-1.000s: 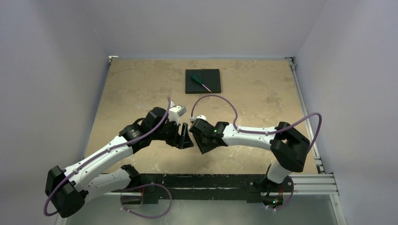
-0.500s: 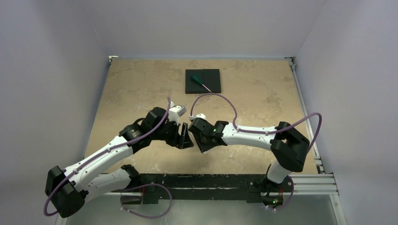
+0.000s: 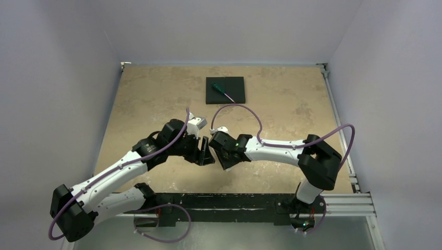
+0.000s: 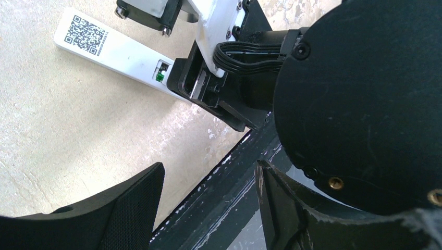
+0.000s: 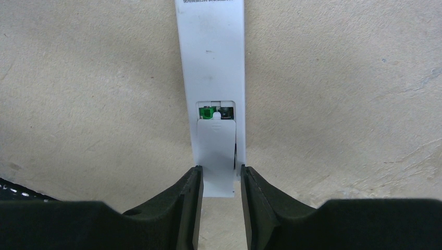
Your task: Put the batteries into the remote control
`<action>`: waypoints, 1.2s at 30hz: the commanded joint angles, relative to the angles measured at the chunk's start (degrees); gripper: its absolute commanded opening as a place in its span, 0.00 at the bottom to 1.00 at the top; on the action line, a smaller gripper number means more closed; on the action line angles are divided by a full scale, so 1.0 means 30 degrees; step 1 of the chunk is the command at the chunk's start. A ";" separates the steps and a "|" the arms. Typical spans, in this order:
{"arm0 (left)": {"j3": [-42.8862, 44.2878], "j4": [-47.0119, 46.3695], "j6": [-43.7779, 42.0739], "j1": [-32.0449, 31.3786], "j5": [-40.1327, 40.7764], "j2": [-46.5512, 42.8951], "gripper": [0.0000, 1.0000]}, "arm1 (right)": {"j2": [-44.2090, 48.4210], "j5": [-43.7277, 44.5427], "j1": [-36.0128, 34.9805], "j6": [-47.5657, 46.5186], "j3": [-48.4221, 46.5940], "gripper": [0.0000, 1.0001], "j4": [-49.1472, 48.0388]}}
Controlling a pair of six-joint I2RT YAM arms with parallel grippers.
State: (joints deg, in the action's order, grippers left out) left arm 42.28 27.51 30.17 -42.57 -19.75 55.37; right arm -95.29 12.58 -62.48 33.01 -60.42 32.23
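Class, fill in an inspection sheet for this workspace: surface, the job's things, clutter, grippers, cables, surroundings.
Surface: tan mottled table.
Job's things: white remote lies back upward; batteries show in its slot; cover only partly slid on.
Clutter: screwdriver lying on a black pad at the far side.
Grippers: left gripper open, holding nothing; right gripper part open at the cover's sides.
Cables: purple cable loops over each arm.
Surroundings: pale walls; black rail at the near edge.
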 commanded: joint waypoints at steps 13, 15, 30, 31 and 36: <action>-0.0031 -0.0528 -0.0332 -0.0126 -0.0111 -0.0149 0.64 | -0.0420 0.1295 -0.0385 0.0084 -0.1343 0.37 0.0994; -0.0032 -0.0554 -0.0344 -0.0137 -0.0136 -0.0162 0.64 | -0.0463 0.1347 -0.0385 0.0069 -0.1438 0.37 0.1111; -0.0035 -0.0542 -0.0331 -0.0109 -0.0163 -0.0177 0.64 | -0.0301 0.0900 -0.0590 0.0218 -0.1577 0.37 0.0598; -0.0032 -0.0539 -0.0331 -0.0127 -0.0157 -0.0177 0.64 | -0.0250 0.0933 -0.0590 0.0326 -0.1547 0.37 0.0559; -0.0043 -0.0534 -0.0334 -0.0135 -0.0157 -0.0204 0.64 | -0.0165 0.0996 -0.0590 0.0729 -0.1429 0.35 0.0744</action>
State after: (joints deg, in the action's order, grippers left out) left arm 42.28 27.59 30.17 -42.57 -20.43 54.94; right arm -96.44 14.48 -62.70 33.43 -62.67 36.01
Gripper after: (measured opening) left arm 0.640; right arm 0.360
